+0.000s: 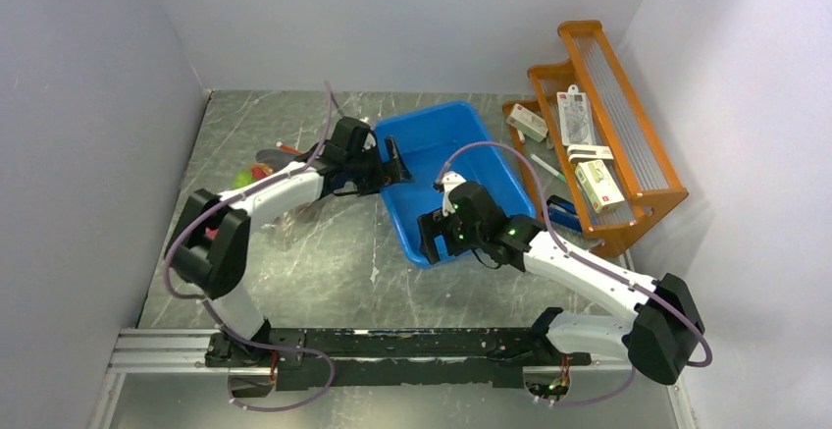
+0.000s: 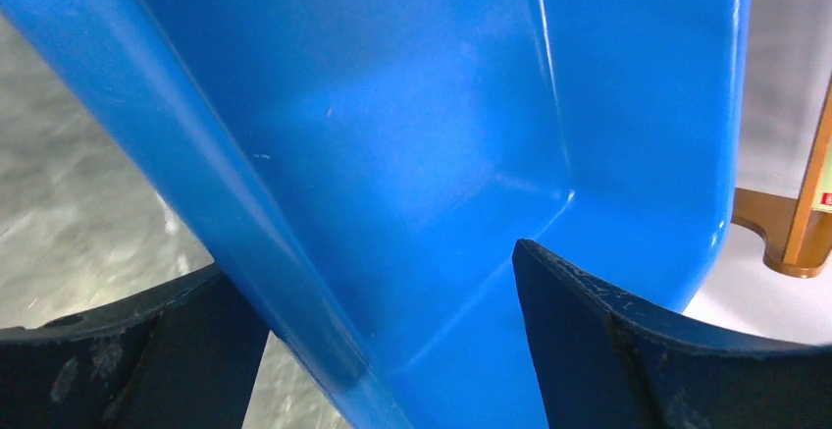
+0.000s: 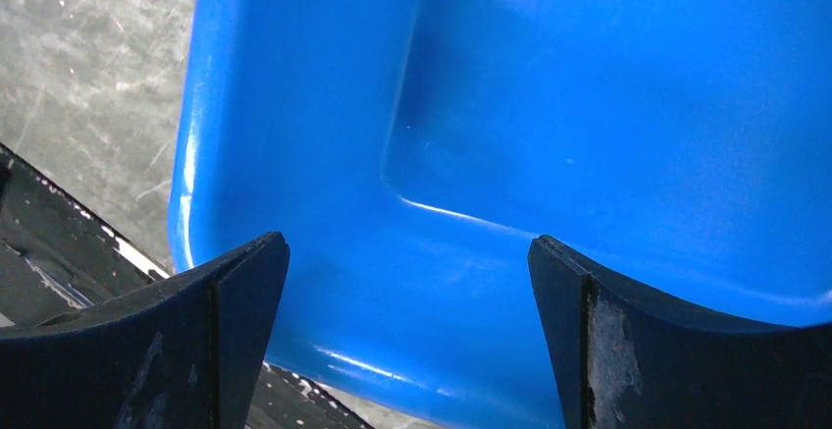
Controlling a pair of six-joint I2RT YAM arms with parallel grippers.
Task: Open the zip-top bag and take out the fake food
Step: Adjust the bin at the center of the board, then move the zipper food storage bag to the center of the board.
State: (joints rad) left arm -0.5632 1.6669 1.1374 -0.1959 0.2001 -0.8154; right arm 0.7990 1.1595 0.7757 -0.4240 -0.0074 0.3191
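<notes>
The zip-top bag point(image 1: 285, 154) lies at the far left behind my left arm and is mostly hidden; a bit of its red-orange strip shows. Fake food, a green ball point(image 1: 242, 178) and a red piece point(image 1: 260, 170), shows beside it. My left gripper point(image 1: 397, 166) is open and straddles the left wall of the blue bin point(image 1: 451, 149); in the left wrist view point(image 2: 368, 262) one finger is outside the bin point(image 2: 442, 105) and one inside. My right gripper point(image 1: 432, 241) is open and empty over the bin's near corner, which also shows in the right wrist view point(image 3: 407, 241).
A wooden rack point(image 1: 638, 169) with small boxes stands at the right against the wall. A dark blue flat pack point(image 1: 561, 211) lies between the bin and the rack. White walls close in the table on three sides. A metal rail point(image 1: 392, 346) runs along the near edge.
</notes>
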